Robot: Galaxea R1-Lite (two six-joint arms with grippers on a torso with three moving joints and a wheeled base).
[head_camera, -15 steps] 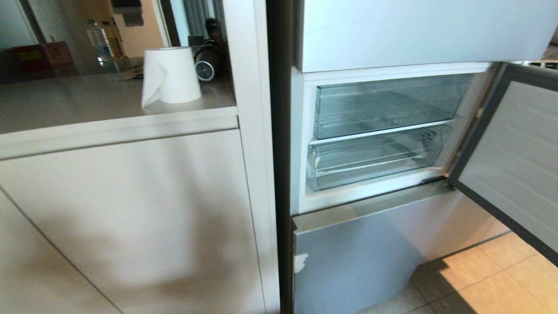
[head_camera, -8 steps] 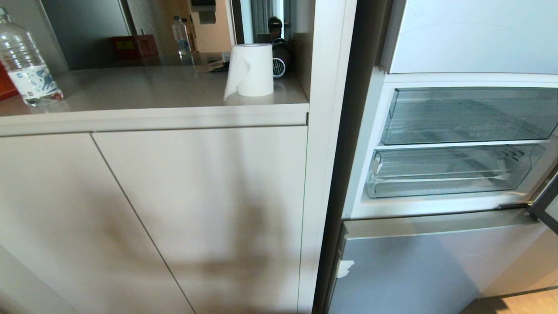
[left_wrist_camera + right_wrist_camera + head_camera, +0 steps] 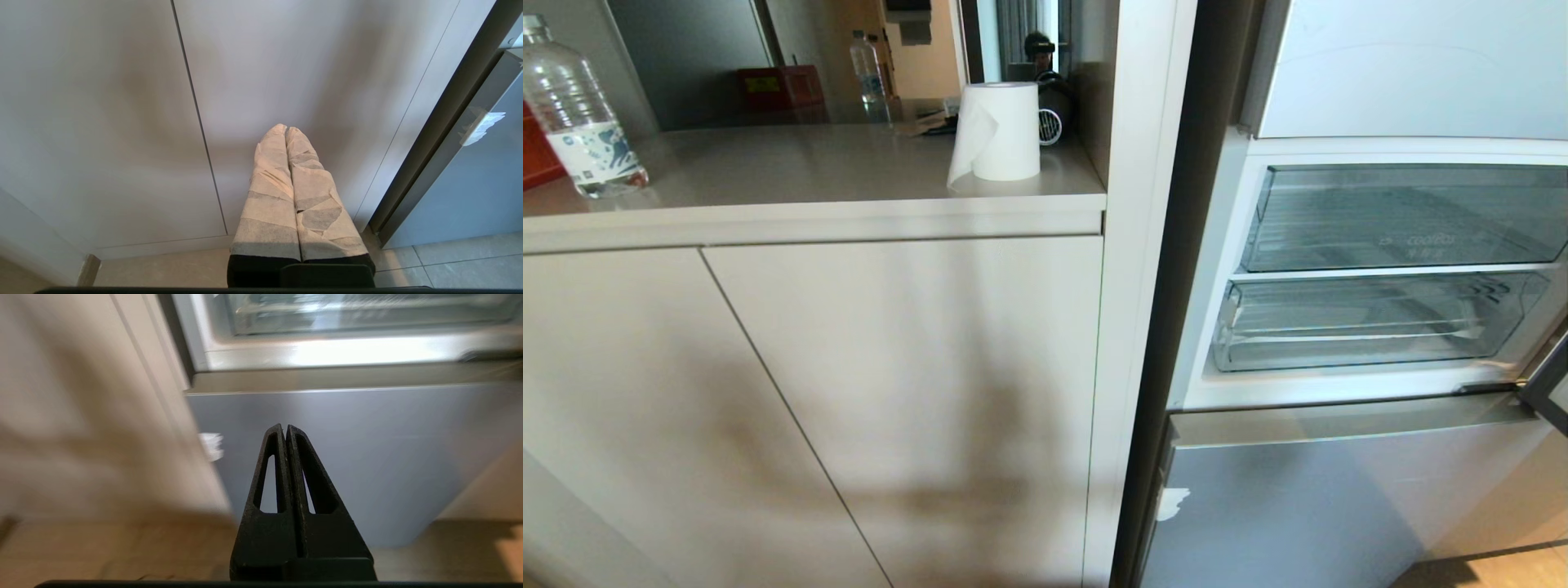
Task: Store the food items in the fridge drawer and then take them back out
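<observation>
- In front of the low silver-blue fridge door panel [image 3: 347, 457], the right end effector [image 3: 285, 430] is pinched tight shut and holds nothing
- Up past its tips, over the top edge of that panel, sits the open part of the fridge with its clear bins
- The fridge drawer [image 3: 1372, 322] is the lower clear bin, pushed all the way in, with a plain front lip and a whitish patch at its left front corner
- It is wide from left to right, so its long side runs across the fridge, and I think the pull has to come straight out toward the robot
- Just above it is the bin printed "coolBox" [image 3: 1413, 216], which is not the one to use
- The left end effector [image 3: 287, 131], wrapped in pale tape, is pressed shut and empty, facing the cupboard doors [image 3: 102, 122] beside the fridge
- So the right arm looks nearer to the drawer
- No red fruit shows anywhere; on the table [image 3: 792, 167] stand a paper roll [image 3: 1001, 131] and a water bottle [image 3: 580, 114]
</observation>
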